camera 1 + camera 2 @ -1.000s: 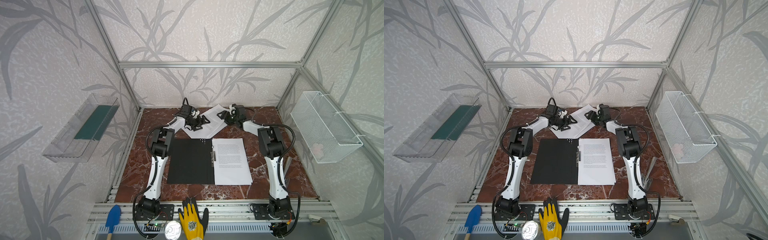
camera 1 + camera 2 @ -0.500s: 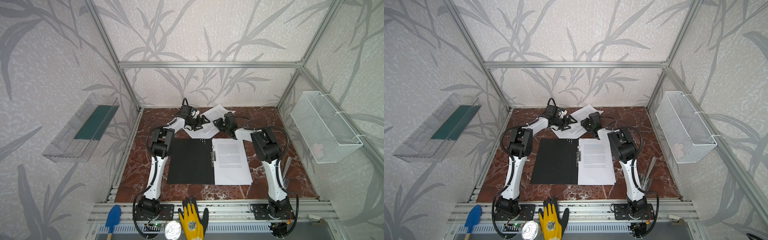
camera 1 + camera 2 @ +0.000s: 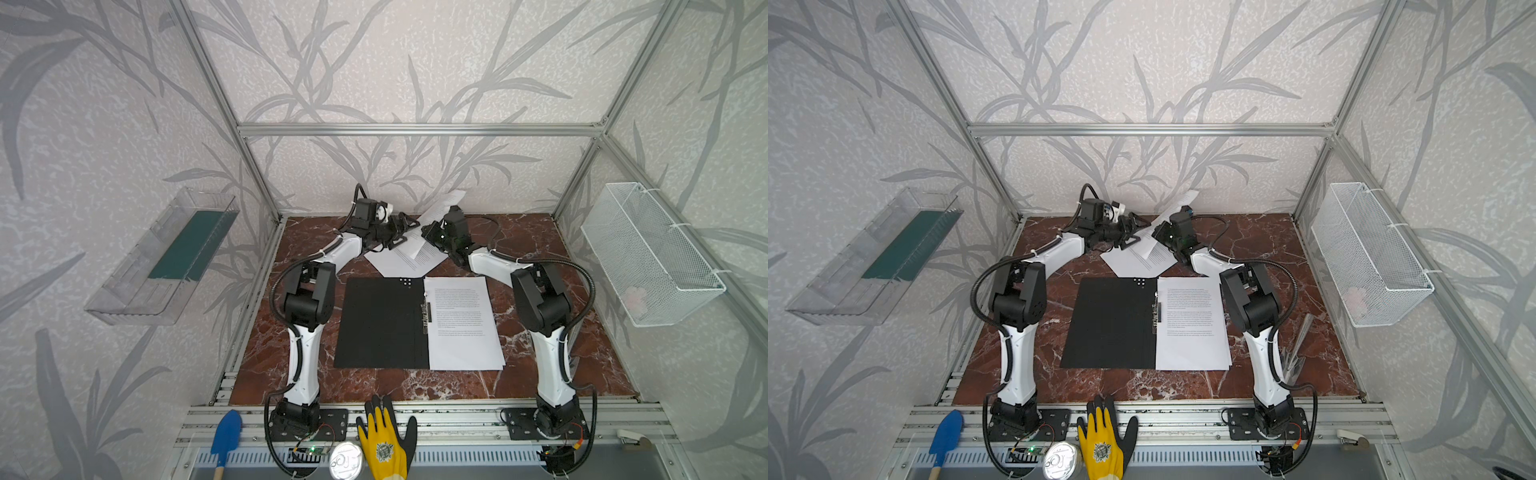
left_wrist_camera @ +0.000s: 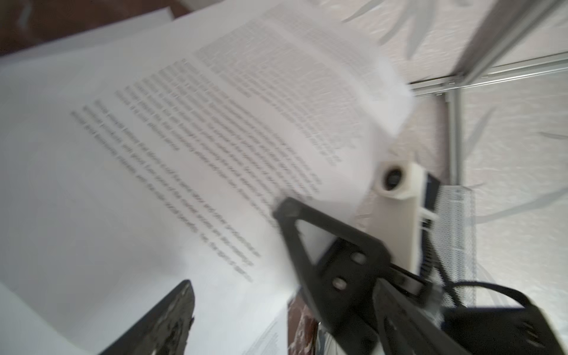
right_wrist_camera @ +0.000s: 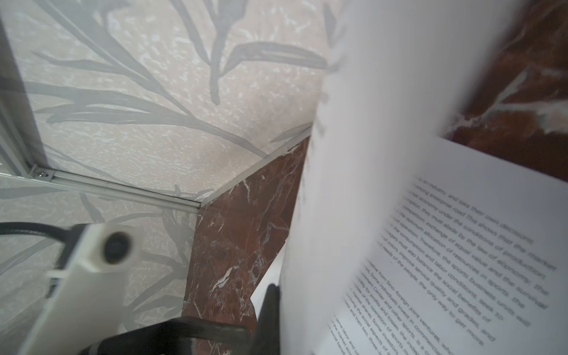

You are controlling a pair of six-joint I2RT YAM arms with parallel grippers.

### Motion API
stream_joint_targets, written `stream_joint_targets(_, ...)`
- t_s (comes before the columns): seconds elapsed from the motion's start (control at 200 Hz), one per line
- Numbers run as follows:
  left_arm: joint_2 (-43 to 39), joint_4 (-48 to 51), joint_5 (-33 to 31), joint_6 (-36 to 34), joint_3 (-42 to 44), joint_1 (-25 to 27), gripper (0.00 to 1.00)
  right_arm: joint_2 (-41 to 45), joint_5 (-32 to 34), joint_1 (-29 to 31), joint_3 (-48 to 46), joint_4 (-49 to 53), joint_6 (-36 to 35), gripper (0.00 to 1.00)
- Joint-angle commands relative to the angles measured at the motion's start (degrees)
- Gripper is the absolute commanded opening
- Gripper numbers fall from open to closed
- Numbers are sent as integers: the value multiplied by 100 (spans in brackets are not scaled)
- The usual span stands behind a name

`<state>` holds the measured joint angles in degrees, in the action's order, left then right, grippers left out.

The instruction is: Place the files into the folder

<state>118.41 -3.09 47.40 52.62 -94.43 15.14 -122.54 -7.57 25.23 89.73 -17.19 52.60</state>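
The black folder [image 3: 382, 324] [image 3: 1111, 324] lies open on the marble table, with a printed sheet [image 3: 461, 328] [image 3: 1192, 328] on its right half. More files [image 3: 399, 264] [image 3: 1133, 264] lie loose behind it. My right gripper [image 3: 427, 233] [image 3: 1159, 235] [image 5: 276, 310] is shut on the edge of one sheet [image 3: 444, 203] [image 3: 1179, 205] [image 5: 384, 123], which curls upward toward the back wall. My left gripper [image 3: 401, 232] [image 3: 1133, 232] [image 4: 235, 246] is open just left of it, over the loose files [image 4: 107, 184], holding nothing.
A white wire basket [image 3: 648, 253] hangs on the right wall. A clear tray with a dark green panel [image 3: 187, 245] hangs on the left wall. A yellow glove [image 3: 384, 440], a blue trowel [image 3: 226, 432] and a tin can [image 3: 345, 461] lie on the front rail.
My right gripper moved left to the loose files, shut on one sheet's edge and raised it. The left arm rose, open.
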Motion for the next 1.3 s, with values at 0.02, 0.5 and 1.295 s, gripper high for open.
stream_joint_targets(0.02, -1525, -1200, -197, 522, 996, 25, 92, 903, -427, -12, 181, 596, -728, 0)
stream_joint_targets(0.5, -6667, -75, -2227, 44, 5357, 1014, 92, 3146, -1741, 981, -389, 3435, -2525, 0)
stream_joint_targets(1.295, -9313, 4653, -3285, -3128, 4559, 1331, 99, 4391, 849, 257, -3473, 5786, -4213, 0)
